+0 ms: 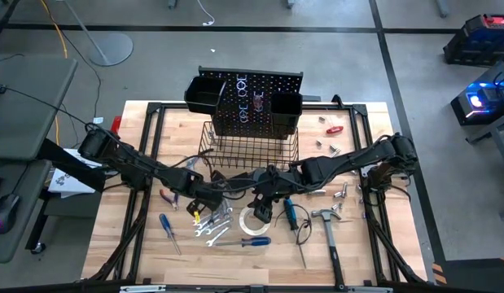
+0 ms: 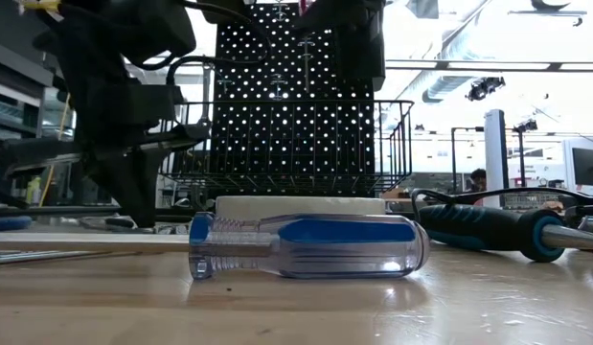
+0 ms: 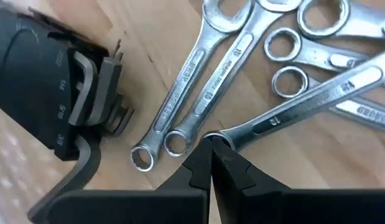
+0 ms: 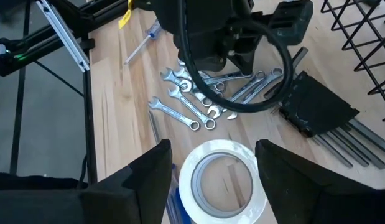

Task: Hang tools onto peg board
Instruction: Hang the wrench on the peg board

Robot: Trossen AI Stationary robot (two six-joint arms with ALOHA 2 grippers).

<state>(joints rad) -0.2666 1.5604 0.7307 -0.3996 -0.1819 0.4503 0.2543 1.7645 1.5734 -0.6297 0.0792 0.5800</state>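
The left gripper (image 3: 211, 146) is pinched fully together, its tips on the ring end of one wrench (image 3: 292, 106) in the pile of silver wrenches (image 1: 212, 224). Whether the ring is actually clamped cannot be told. A black hex-key holder (image 3: 61, 106) lies just beside the pile.

The right gripper (image 4: 211, 168) is part open, held high above the table, with the white tape roll (image 4: 223, 180) showing between its fingers in its wrist view. The tape lies flat on the table and the fingers are not touching it.

In the high view the tape (image 1: 253, 221) sits near table centre, with the wrenches at its 9 o'clock and a blue screwdriver (image 1: 250, 242) at its 6. Another blue screwdriver (image 1: 168, 230) lies at 9 o'clock from the wrenches, and red pliers (image 1: 168, 198) at their 10. The hammer (image 1: 329, 232) lies at 3 o'clock from the tape.

The peg board (image 1: 253, 102) stands at the table's 12 o'clock edge, with the wire basket (image 1: 250, 146) in front of it and two black bins (image 1: 204, 94) on its face.

The table (image 1: 138, 163) is pale wood on a grey floor. A blue-lit machine (image 1: 479, 98) stands at 2 o'clock off the table. The low view shows a bright workshop behind, with a person (image 2: 478, 179) far off.
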